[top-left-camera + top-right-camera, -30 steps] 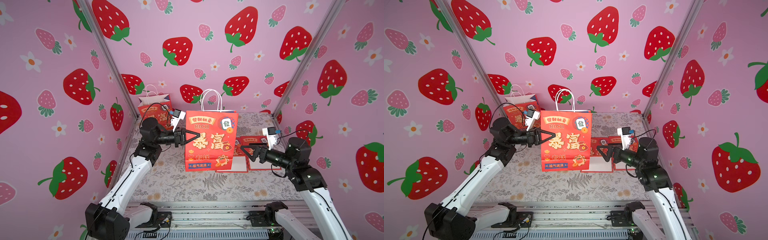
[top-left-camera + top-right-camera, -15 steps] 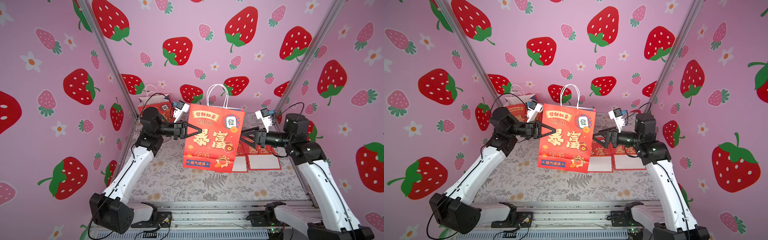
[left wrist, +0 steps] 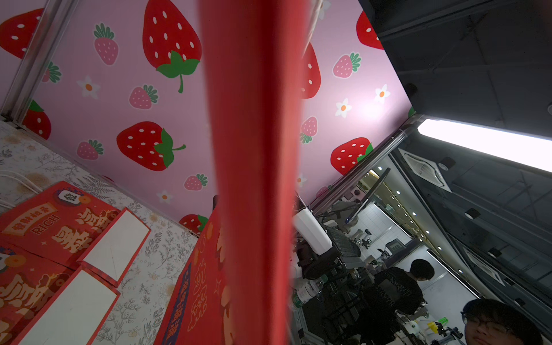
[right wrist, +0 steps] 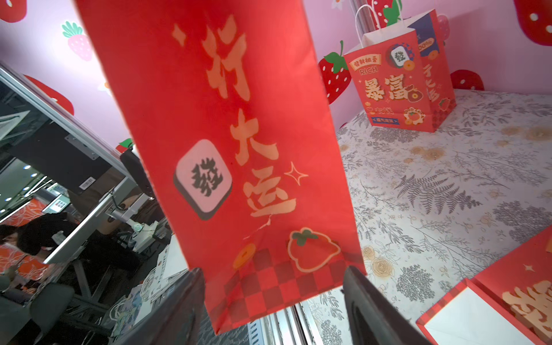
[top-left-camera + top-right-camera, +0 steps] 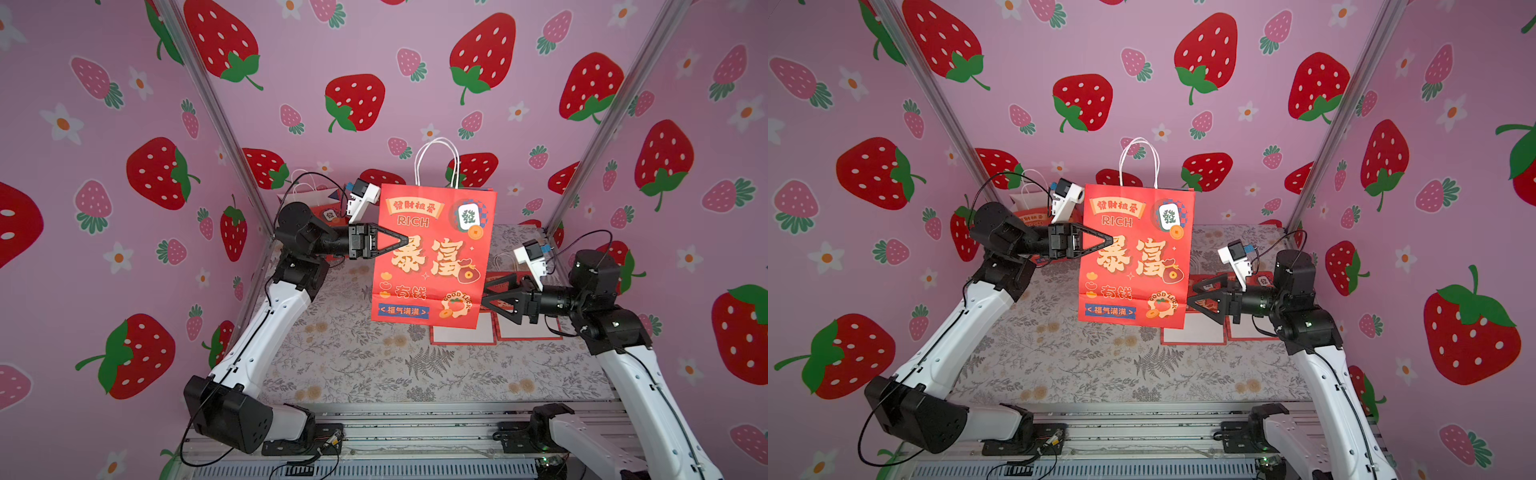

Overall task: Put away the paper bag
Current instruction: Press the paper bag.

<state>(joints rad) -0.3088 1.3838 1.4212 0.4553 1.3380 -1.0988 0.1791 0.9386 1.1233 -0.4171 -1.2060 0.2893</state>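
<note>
Above the middle of the floral tablecloth [image 5: 374, 365], the red paper bag [image 5: 432, 257] hangs upright and clear of the surface; its printed face is turned to the camera in both top views, and its white rope handles [image 5: 436, 162] stand up from the top rim. The left gripper [image 5: 403, 242] reaches in level from the side and is clenched on the bag's edge a little above mid-height, its black jaws pinched to a point over the paper; this one grasp carries the bag. From the left wrist camera the bag [image 3: 254, 149] shows as a blurred red band running down the middle of the view, with part of its printed face at the band's lower left.

At the opposite lower corner sits the right gripper [image 5: 484, 293], also level; its jaws stand apart and straddle the bag's narrow side panel just above the bottom fold. The right wrist camera looks up that panel [image 4: 239, 149], and the two dark fingers [image 4: 185, 304] flank the chequered bottom strip – one at each edge. Whether the pads actually press on the paper I cannot tell; the panel looks flat and unsqueezed.

Behind the left arm, in the back corner, a second bag [image 4: 397, 83] of the same print stands on the cloth; two folded bags [image 5: 463, 334] lie flat side by side near the right arm – white bottom panels up.
</note>
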